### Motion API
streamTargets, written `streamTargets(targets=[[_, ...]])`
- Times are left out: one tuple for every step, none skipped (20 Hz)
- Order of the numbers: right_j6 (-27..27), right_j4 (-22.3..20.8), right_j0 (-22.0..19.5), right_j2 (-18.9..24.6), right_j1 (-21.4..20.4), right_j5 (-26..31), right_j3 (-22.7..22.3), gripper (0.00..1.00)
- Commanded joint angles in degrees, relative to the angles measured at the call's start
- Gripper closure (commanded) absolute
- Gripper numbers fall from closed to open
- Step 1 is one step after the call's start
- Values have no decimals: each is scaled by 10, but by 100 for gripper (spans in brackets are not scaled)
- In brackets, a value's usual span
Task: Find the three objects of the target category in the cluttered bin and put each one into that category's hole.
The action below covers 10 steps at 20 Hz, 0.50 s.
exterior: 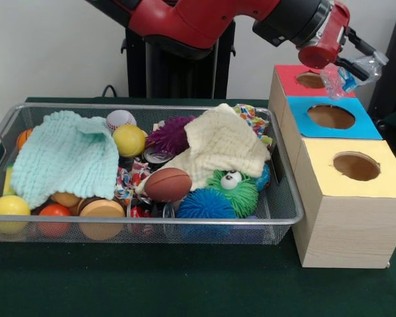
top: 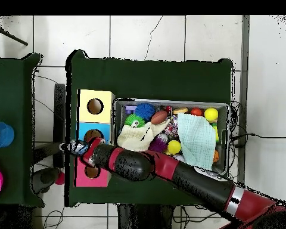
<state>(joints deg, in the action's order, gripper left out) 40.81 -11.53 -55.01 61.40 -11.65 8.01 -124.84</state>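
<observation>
A crumpled clear plastic bottle (exterior: pixel 352 72) is being held clamped in the fingers of the gripper (exterior: pixel 346 66), above the box between the red panel and the blue-panelled hole (exterior: pixel 330 117). It should be centred over the hole before being released (the bottle is hanging skewed). The bin (exterior: pixel 287 198) is sitting beside the box on the green surface (exterior: pixel 185 284); white tiled floor (top: pixel 139 36) is lying around.

Mint cloth (exterior: pixel 66 155), cream cloth (exterior: pixel 221 145), brown football (exterior: pixel 167 184), blue-panelled hole (exterior: pixel 330 117).

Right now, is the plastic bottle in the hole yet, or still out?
Out. The gripper holds the crumpled plastic bottle in the air over the box, off to the side of the hole.
</observation>
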Motion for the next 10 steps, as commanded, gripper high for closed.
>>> streamTargets(targets=[[58,-17,-17,-28,-1,27,101,100],[56,-19,-18,-27,-2,28,102,100],[54,-21,-19,-26,-2,28,103,100],[50,-22,-20,-24,-1,29,104,100],[49,-23,-20,-23,-1,30,105,100],[49,-23,-21,-22,-2,31,105,100],[51,-22,-21,-21,-3,30,105,100],[51,-22,-22,-20,-4,31,105,100],[50,-22,-22,-19,-3,30,105,100],[52,-22,-22,-20,-4,30,105,100]])
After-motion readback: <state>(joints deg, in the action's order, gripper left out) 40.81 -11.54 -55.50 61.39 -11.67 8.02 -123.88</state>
